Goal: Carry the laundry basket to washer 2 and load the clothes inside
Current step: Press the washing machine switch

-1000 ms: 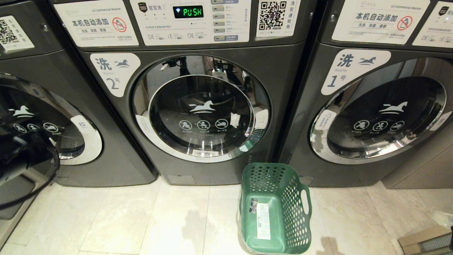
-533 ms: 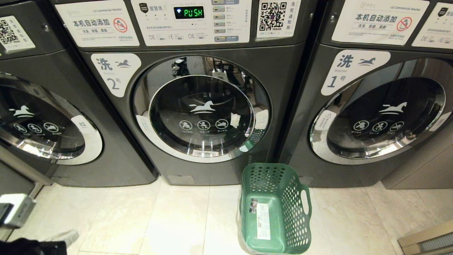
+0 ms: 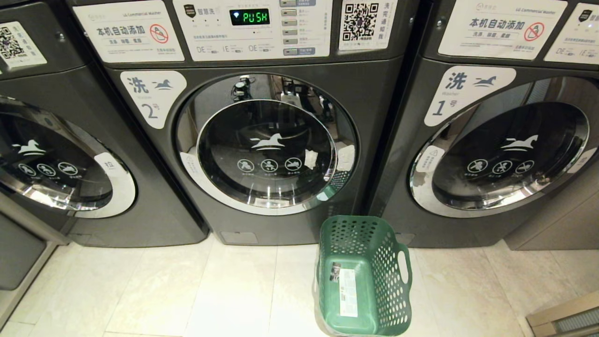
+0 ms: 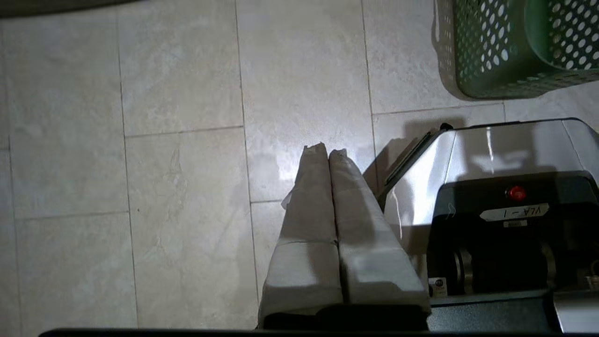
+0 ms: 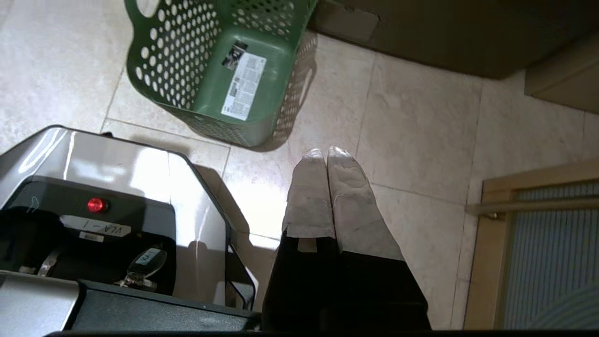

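Wrist views show left tool (image 4: 326,150) and right tool (image 5: 326,153) pressed together, empty.

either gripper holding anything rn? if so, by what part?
Nothing held. Left gripper and right gripper are both shut on nothing, fingers together over bare floor. The laundry basket stands untouched on the floor by washer 2.

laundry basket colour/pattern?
Dark green plastic laundry basket, walls perforated with small round holes, white label on its floor. Head view shows it best.
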Controlling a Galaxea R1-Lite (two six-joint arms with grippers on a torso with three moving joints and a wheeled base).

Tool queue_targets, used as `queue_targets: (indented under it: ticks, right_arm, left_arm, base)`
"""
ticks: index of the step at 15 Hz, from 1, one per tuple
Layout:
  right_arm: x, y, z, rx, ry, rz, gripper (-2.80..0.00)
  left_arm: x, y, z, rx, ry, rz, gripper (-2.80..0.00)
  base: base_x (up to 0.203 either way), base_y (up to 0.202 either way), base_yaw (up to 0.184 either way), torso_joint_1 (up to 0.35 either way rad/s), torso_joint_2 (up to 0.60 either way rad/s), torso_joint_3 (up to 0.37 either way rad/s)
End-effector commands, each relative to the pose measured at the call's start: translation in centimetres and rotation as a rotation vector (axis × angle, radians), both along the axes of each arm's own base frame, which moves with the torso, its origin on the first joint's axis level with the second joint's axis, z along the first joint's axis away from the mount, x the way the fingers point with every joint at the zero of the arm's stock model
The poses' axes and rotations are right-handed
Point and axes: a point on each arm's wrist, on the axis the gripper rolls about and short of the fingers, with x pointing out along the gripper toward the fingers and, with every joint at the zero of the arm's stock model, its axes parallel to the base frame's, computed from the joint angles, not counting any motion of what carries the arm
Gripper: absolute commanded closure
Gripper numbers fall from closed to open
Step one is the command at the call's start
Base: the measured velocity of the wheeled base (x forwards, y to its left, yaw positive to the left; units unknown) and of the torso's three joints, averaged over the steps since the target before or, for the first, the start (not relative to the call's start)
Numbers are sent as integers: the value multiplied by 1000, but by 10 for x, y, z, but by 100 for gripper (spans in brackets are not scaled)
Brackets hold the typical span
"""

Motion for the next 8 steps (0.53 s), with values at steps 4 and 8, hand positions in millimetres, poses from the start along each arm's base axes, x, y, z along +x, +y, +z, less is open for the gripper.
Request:
queue_targets:
  ticks: [4, 8]
  right_arm:
    - [-22, -1, -7, 37, -267, -29, 0]
    - [-20, -2, -6, 84, -285, -90, 0]
  left_arm:
    - [-47, 0, -6, 3, -445, -42, 0]
    - [-48, 0, -8, -20, -437, -38, 0]
  base:
    - [0, 0, 0, 0, 0, 0]
    - [0, 0, 0, 0, 0, 0]
